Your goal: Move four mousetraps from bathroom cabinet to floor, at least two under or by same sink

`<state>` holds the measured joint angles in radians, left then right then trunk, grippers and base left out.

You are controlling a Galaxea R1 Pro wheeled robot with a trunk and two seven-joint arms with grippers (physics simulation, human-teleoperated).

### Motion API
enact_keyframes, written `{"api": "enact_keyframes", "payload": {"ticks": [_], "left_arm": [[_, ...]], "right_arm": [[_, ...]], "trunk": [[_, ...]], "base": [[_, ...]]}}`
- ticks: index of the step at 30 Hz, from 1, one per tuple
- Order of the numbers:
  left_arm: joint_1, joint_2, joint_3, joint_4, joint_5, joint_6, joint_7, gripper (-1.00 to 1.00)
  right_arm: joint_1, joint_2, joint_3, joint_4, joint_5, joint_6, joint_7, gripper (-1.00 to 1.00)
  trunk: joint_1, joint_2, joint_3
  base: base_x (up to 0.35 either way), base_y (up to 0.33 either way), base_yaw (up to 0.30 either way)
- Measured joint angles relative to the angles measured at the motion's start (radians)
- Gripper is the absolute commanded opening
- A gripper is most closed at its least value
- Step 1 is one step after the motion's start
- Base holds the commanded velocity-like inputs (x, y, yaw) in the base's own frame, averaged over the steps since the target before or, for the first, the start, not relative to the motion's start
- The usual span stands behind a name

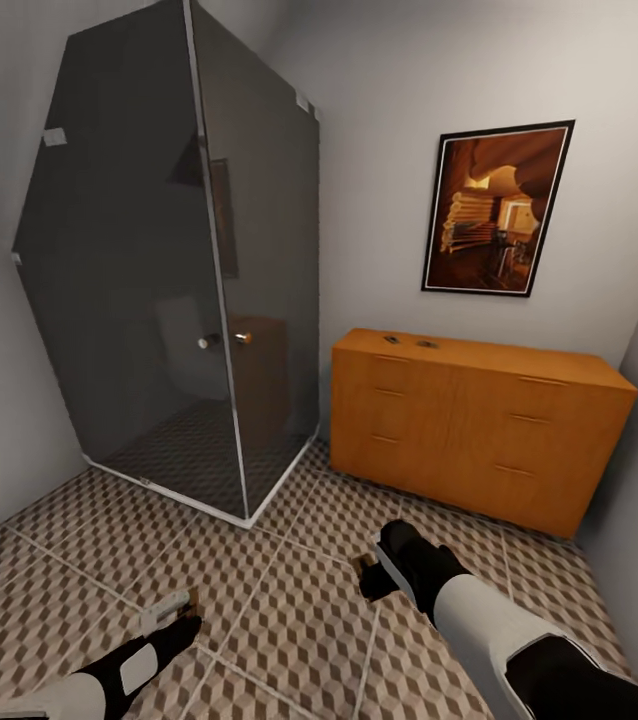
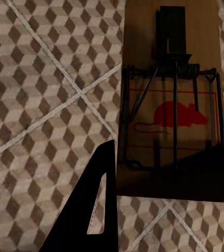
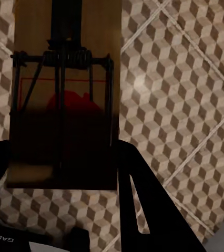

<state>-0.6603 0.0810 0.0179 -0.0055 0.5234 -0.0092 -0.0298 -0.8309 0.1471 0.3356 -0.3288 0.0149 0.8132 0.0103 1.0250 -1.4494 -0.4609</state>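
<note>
Cube-patterned bathroom floor [image 1: 289, 600] underfoot, glass shower [image 1: 169, 260] left. Left gripper [image 1: 181, 604] clenched on one mousetrap [image 2: 172, 105]; right gripper [image 1: 377, 575] grasping another mousetrap [image 3: 64, 94]. Two more traps [image 1: 409, 342] atop cabinet [image 1: 479, 425]. Risk: dropping here, far from any sink, failing placement.

My bathroom floor [image 1: 289, 610] is tiled in squares patterned with small brown, beige and white cubes, divided by pale grout lines. On it, far and to the right, stands a low orange-brown wooden cabinet [image 1: 479, 430] against the wall. Two small dark things [image 1: 409, 342] lie on the cabinet's top near its left end. On the far left stands a dark glass shower cubicle [image 1: 179, 290].
</note>
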Motion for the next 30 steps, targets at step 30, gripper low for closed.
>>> {"api": "enact_keyframes", "payload": {"ticks": [30], "left_arm": [[0.0,0.012,-0.004,-0.008,-0.001,0.001,-0.013,-1.0]], "right_arm": [[0.0,-0.006,-0.003,0.0,-0.001,-0.011,-0.005,-1.0]], "trunk": [[0.0,0.0,0.0]], "base": [[0.0,0.0,0.292]]}}
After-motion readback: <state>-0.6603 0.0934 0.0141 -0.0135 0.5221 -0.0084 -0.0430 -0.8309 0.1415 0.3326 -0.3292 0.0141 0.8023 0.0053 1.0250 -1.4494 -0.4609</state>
